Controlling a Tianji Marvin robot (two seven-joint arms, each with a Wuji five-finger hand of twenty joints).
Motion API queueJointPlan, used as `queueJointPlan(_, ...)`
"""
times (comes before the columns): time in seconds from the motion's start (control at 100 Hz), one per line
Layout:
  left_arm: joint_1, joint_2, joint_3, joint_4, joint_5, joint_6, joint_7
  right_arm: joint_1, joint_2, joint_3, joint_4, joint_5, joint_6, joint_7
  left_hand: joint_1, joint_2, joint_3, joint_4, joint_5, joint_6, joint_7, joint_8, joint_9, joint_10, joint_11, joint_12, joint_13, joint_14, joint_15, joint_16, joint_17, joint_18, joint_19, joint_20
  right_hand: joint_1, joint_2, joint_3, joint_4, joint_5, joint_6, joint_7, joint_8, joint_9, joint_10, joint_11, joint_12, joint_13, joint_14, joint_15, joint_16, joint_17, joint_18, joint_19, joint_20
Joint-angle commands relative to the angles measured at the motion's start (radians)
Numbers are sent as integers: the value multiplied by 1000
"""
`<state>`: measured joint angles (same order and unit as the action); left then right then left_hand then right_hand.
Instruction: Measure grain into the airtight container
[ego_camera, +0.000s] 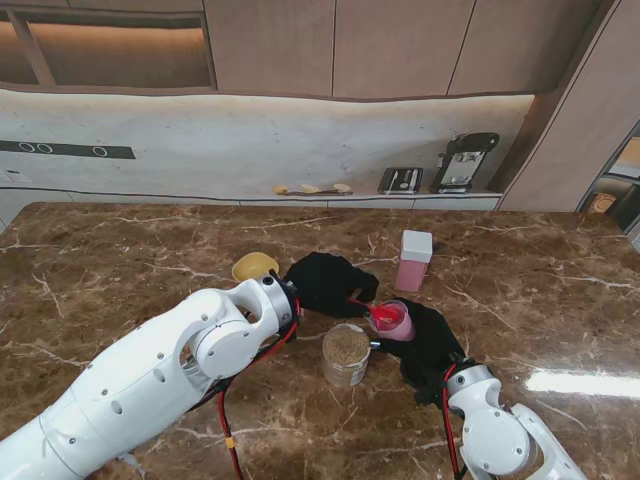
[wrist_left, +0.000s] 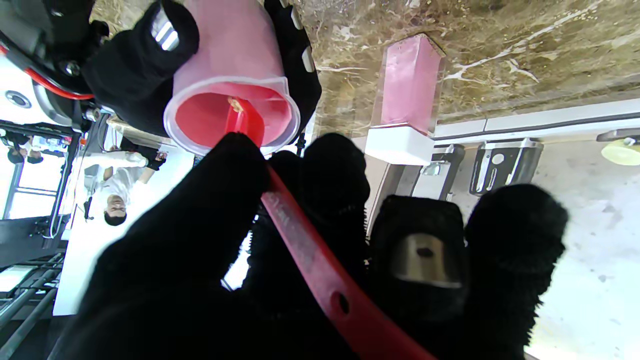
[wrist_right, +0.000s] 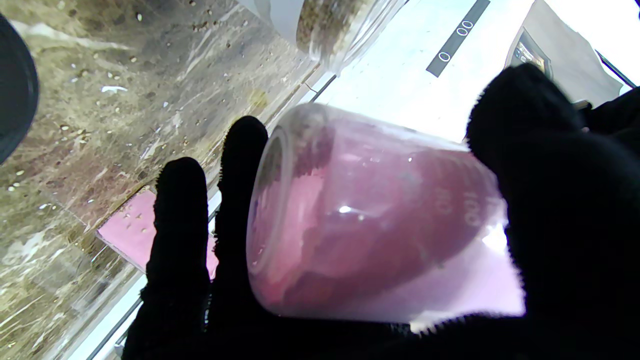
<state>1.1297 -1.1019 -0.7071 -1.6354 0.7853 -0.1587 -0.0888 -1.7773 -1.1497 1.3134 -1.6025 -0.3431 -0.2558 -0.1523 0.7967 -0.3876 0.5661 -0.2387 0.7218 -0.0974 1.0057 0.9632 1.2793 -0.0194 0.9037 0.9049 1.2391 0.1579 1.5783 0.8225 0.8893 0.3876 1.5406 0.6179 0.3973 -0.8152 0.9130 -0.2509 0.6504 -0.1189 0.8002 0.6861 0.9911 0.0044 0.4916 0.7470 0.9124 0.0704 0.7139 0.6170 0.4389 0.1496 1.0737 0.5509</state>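
Observation:
My right hand (ego_camera: 430, 345) is shut on a pink measuring cup (ego_camera: 392, 321), held tilted beside and slightly above a glass jar (ego_camera: 346, 354) filled with brown grain. My left hand (ego_camera: 325, 282) is shut on a red spoon (ego_camera: 372, 312) whose tip reaches into the cup's mouth. In the left wrist view the spoon (wrist_left: 310, 250) runs between my gloved fingers (wrist_left: 200, 210) into the cup (wrist_left: 232, 112). The right wrist view shows the cup (wrist_right: 370, 215) lying in my palm, thumb (wrist_right: 545, 150) on one side. The pink airtight container (ego_camera: 413, 261) with a white lid stands farther from me.
A yellow bowl (ego_camera: 254, 267) lies to the left of my left hand. Loose grains are scattered on the marble table (ego_camera: 120, 270). A toaster (ego_camera: 400, 180) and a black appliance (ego_camera: 464, 160) stand on the back counter. A person (wrist_left: 117, 192) shows in the left wrist view.

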Motion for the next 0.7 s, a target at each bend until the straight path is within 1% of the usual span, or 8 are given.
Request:
queueJointPlan(0.0, -3, 3, 0, 6, 4, 4, -6, -5, -2, -1, 7, 6, 5, 14, 18, 24, 97, -1, 3, -168, 57, 36, 51, -27, 31, 17, 31, -17, 88, 7, 20, 9, 77, 3, 131, 155, 178, -40, 89, -121, 104, -1, 39, -58, 33, 0, 13, -45, 18, -9, -4, -10, -7, -6)
queueJointPlan(0.05, 0, 2, 0, 4, 4, 14, -3, -5, -2, -1, 7, 6, 5, 15, 24, 22, 98, 0, 4, -159, 54, 38, 50, -18, 32, 19, 31, -5, 88, 8, 13, 19, 77, 6, 131, 154, 178, -40, 89, -123, 104, -1, 39, -57, 33, 0, 14, -44, 19, -9, -4, -10, -7, -5)
queueJointPlan(0.14, 2, 6, 2, -3, 61, 31, 9, -4, -2, -1, 7, 6, 4, 15, 20, 26, 93, -1, 4, -160, 51, 39, 52, -27, 32, 20, 31, -16, 88, 8, 18, 11, 78, 7, 131, 154, 178, -40, 90, -122, 105, -1, 38, -56, 33, 0, 14, -44, 19, -9, -4, -10, -7, -5)
queueJointPlan(0.3, -4, 1, 4, 13, 46, -22, 39, -2, -1, 0, 8, 6, 3, 16, 17, 25, 95, -1, 0, -162, 51, 37, 51, -27, 31, 21, 31, -12, 89, 8, 19, 12, 77, 7, 131, 154, 179, -40, 89, -122, 104, -2, 39, -56, 33, 0, 13, -45, 18, -9, -4, -10, -7, -5)
queueJointPlan(0.35, -10, 2, 6, 16, 65, -34, 48, -2, -2, -1, 8, 6, 4, 15, 10, 27, 96, -2, -1, -172, 52, 37, 52, -38, 30, 21, 32, -25, 89, 7, 24, -5, 77, 6, 130, 154, 178, -41, 89, -123, 104, -2, 39, -57, 33, 0, 14, -45, 19, -9, -4, -9, -7, -5)
queueJointPlan(0.56, -14, 1, 9, 26, 70, -44, 57, -3, -2, 0, 9, 5, 3, 15, 14, 23, 102, -2, -1, -169, 56, 34, 51, -30, 31, 21, 31, -14, 90, 7, 17, 5, 76, 8, 131, 154, 179, -40, 89, -123, 104, -2, 40, -58, 33, 0, 14, -45, 18, -9, -4, -11, -7, -5)
queueJointPlan(0.63, -19, 5, 10, 27, 90, -61, 56, -4, -2, 0, 8, 6, 4, 15, 0, 32, 97, -5, -7, -187, 54, 37, 50, -52, 29, 22, 32, -37, 85, 5, 20, -18, 76, 6, 131, 153, 178, -41, 89, -122, 104, -2, 39, -57, 33, 0, 13, -44, 18, -9, -4, -10, -7, -5)
queueJointPlan(0.69, -10, -1, 7, 31, 64, -49, 61, -4, -2, 1, 8, 5, 4, 15, 5, 22, 107, -4, -1, -179, 56, 35, 52, -37, 30, 23, 31, -18, 87, 6, 18, -3, 76, 7, 131, 153, 179, -40, 89, -122, 104, -2, 39, -57, 33, 0, 14, -44, 19, -9, -4, -10, -7, -5)
